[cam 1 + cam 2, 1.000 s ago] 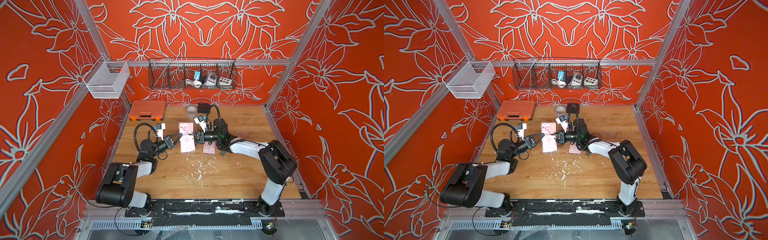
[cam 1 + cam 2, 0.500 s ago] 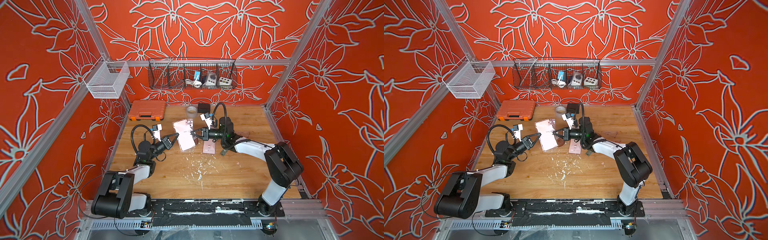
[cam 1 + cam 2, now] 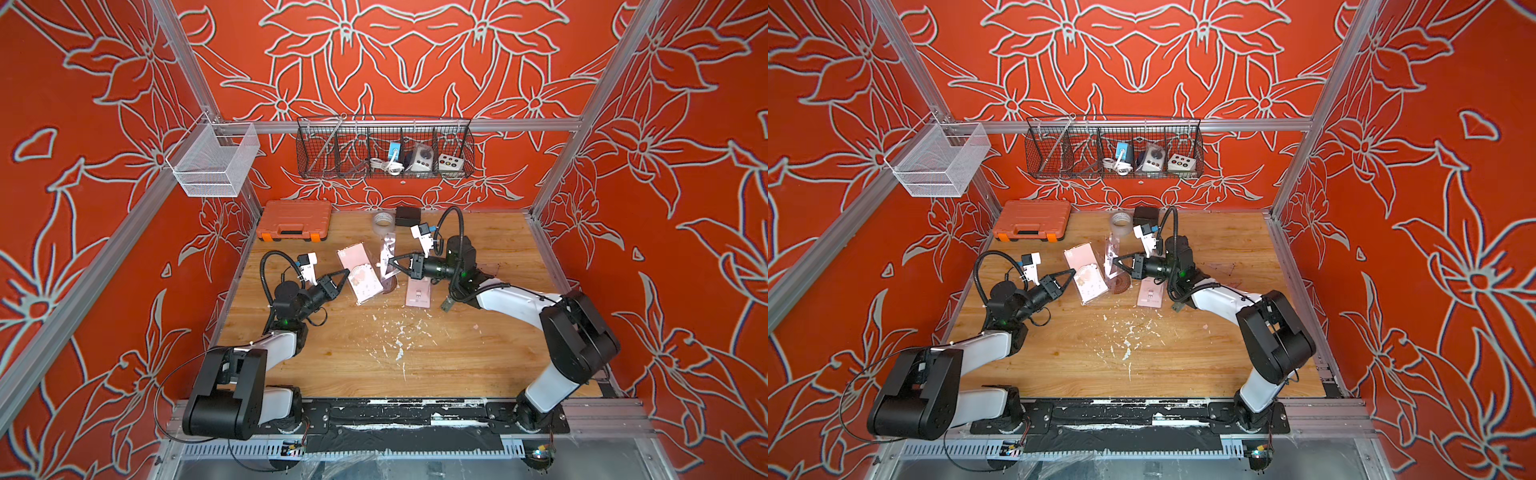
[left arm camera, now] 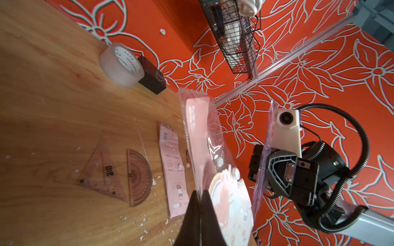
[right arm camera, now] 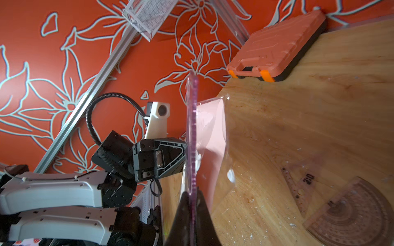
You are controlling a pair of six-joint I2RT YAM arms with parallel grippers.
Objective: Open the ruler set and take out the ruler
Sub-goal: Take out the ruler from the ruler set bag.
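Both top views overlook the table [image 3: 457, 353]; wrist cameras [image 4: 286, 118] face each other

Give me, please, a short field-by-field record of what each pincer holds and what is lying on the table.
left pincer: shut on the ruler set pouch, raised off the table
right pincer: shut on the clear ruler, held on edge, apart from the pouch
flat on table: set square, protractor, pink card insert
rear of table: tape roll, black box, orange tool case
task state: ruler appears out of the pouch
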